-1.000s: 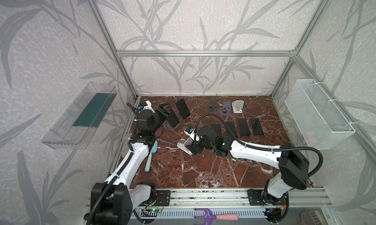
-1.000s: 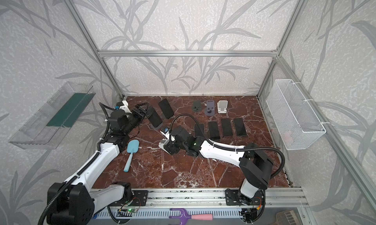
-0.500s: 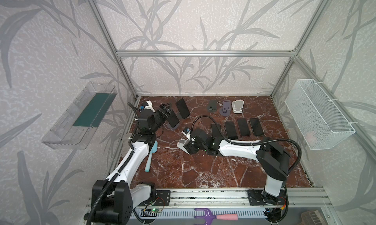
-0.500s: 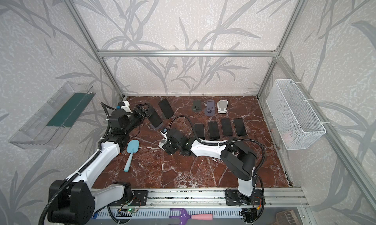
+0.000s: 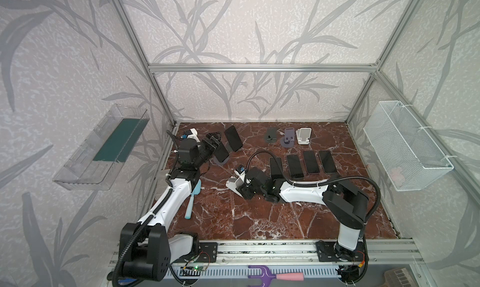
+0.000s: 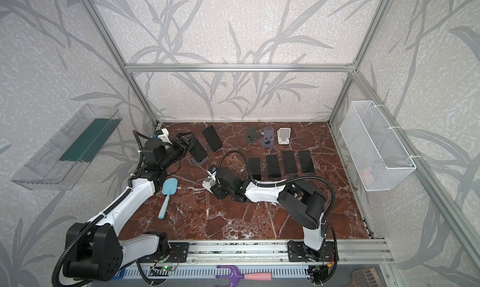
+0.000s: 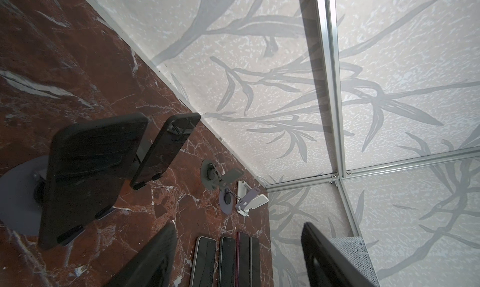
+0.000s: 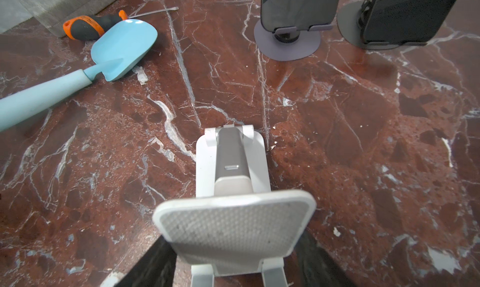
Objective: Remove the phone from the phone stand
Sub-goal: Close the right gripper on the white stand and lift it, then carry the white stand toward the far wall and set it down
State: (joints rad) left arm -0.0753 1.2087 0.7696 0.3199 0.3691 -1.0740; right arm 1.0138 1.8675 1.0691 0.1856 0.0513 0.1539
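Observation:
A black phone (image 5: 220,153) leans on a grey round-based phone stand (image 5: 221,161) at the back left; its front shows in the left wrist view (image 7: 91,179). My left gripper (image 5: 211,143) (image 7: 239,226) hovers just left of it, open, with nothing between its fingers (image 7: 332,259). A second phone (image 5: 233,141) stands on a dark stand behind it. My right gripper (image 5: 240,187) (image 8: 235,236) lies low at mid table, shut on an empty white phone stand (image 8: 233,220), one finger on each side of it.
Several phones (image 5: 302,163) lie flat in a row at right of centre. Three empty stands (image 5: 288,137) sit at the back. A blue scoop (image 5: 193,197) and a screwdriver (image 8: 91,26) lie by the left arm. A wire basket (image 5: 405,148) hangs on the right wall.
My right gripper has slid left up to the white stand and its jaws have closed in on it, the arm folding in behind. The left gripper has hardly moved.

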